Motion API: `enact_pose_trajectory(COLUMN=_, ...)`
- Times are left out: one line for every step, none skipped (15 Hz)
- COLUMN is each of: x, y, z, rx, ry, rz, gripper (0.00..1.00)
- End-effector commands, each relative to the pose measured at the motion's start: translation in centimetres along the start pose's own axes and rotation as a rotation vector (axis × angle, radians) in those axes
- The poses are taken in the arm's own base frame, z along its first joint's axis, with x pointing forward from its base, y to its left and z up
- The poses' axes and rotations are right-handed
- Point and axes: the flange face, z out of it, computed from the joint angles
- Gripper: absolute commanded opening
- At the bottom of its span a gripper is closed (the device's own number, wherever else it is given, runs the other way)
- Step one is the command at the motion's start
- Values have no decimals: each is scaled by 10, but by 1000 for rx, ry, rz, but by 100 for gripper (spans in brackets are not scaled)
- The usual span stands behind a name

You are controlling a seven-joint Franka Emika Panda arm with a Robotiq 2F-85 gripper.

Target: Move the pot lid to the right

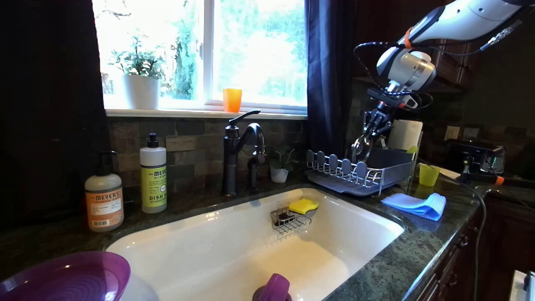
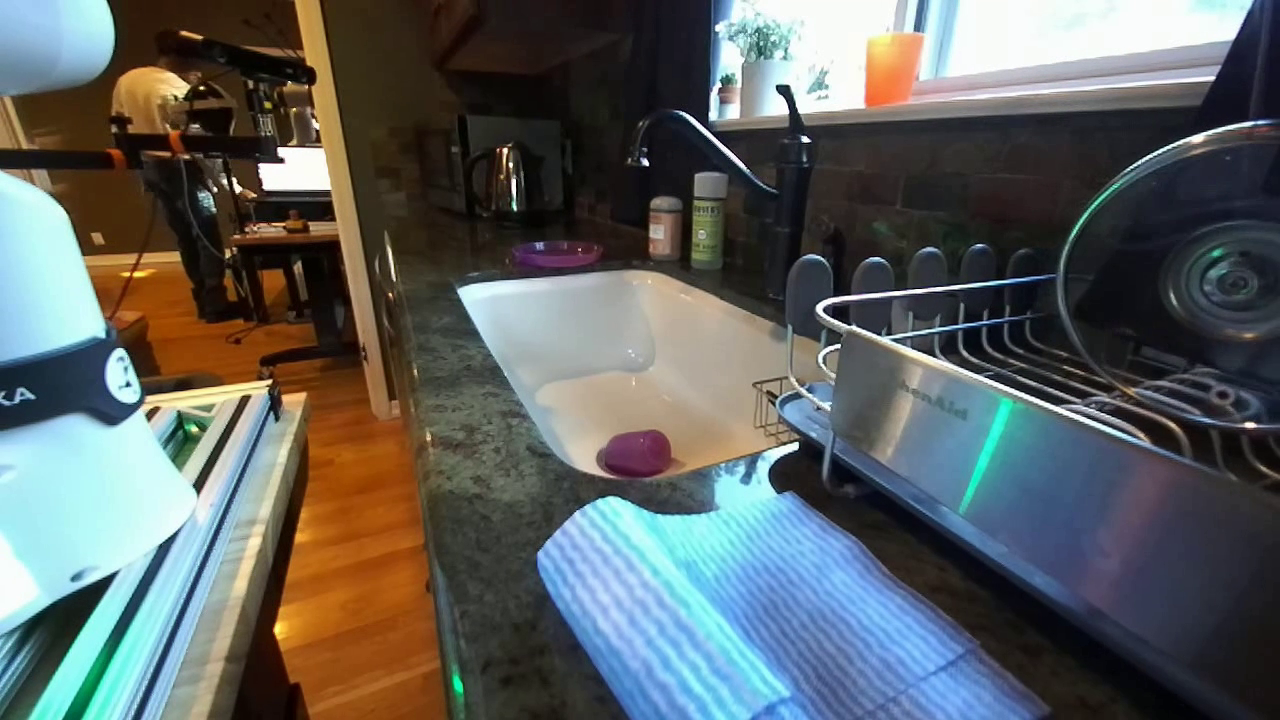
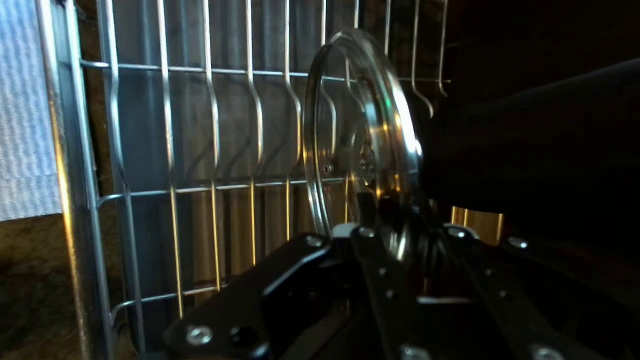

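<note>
The pot lid is clear glass with a shiny metal rim. It stands nearly upright at the dish rack in both exterior views (image 1: pixel 362 149) (image 2: pixel 1225 280). In the wrist view the lid (image 3: pixel 387 115) is seen obliquely, in front of the rack wires. My gripper (image 1: pixel 368 133) points down at the lid's upper edge. In the wrist view my gripper (image 3: pixel 395 215) has its fingers close together, shut on the near rim. The fingertips are dark and partly hidden. I cannot tell whether the lid's lower edge touches the rack.
The dish rack (image 1: pixel 378 184) has grey prongs along one side. A blue cloth (image 1: pixel 418 205) and a green cup (image 1: pixel 429 174) are beside it. The white sink (image 1: pixel 234 234), faucet (image 1: pixel 230 163) and small potted plant (image 1: pixel 279 171) are to the rack's left in exterior view 1. A dark curtain hangs behind.
</note>
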Motion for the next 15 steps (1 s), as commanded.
enact_pose_trajectory(x=-4, y=-5, z=4, rx=16, ry=23, rz=36, gripper=5)
enact_pose_trajectory(x=-5, y=-6, z=5, rx=28, ry=36, rz=25, gripper=5)
enact_pose_trajectory(x=-6, y=-9, z=7, rx=36, ry=43, rz=4, gripper=5)
enact_pose_trajectory(x=-7, y=-11, z=9, rx=40, ry=48, rz=-2, gripper=5)
enact_pose_trajectory(x=-10, y=-13, z=12, rx=31, ry=47, rz=-11, gripper=5)
enact_pose_trajectory(x=-12, y=-14, z=14, rx=18, ry=42, rz=-17, gripper=5)
enact_pose_trajectory(x=-14, y=-14, z=17, rx=-3, ry=33, rz=-22, gripper=5)
enact_pose_trajectory(x=-16, y=-15, z=19, rx=-9, ry=25, rz=-32, gripper=5)
enact_pose_trajectory(x=-17, y=-16, z=21, rx=-13, ry=21, rz=-40, gripper=5)
enact_pose_trajectory(x=-19, y=-17, z=23, rx=-19, ry=20, rz=-43, gripper=5)
enact_pose_trajectory(x=-19, y=-17, z=25, rx=-31, ry=18, rz=-44, gripper=5)
enact_pose_trajectory(x=-20, y=-17, z=27, rx=-42, ry=15, rz=-44, gripper=5)
enact_pose_trajectory(x=-20, y=-18, z=29, rx=-51, ry=14, rz=-45, gripper=5)
enact_pose_trajectory(x=-19, y=-19, z=30, rx=-52, ry=19, rz=-45, gripper=12)
enact_pose_trajectory(x=-18, y=-21, z=31, rx=-50, ry=23, rz=-53, gripper=45)
